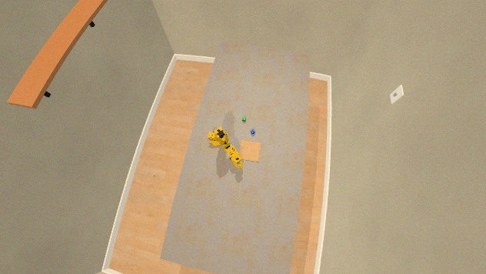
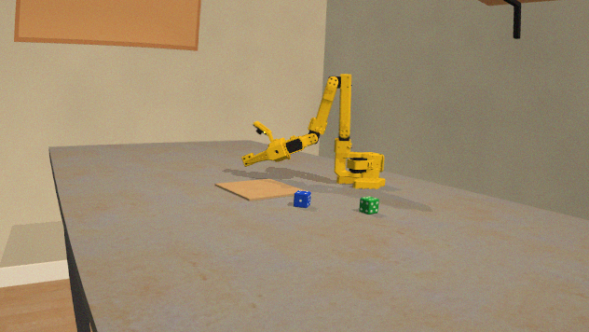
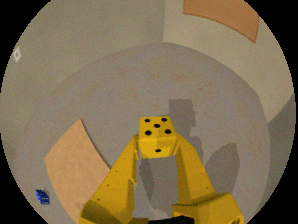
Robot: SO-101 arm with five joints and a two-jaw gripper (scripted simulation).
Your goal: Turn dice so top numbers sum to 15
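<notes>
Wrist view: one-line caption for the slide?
Gripper shut on the yellow die, five pips on one face, with mat and blue die off to the left.

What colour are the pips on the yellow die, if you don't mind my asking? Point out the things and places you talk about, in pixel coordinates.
Black; they show best on the yellow die [image 3: 157, 136] in the wrist view.
</notes>
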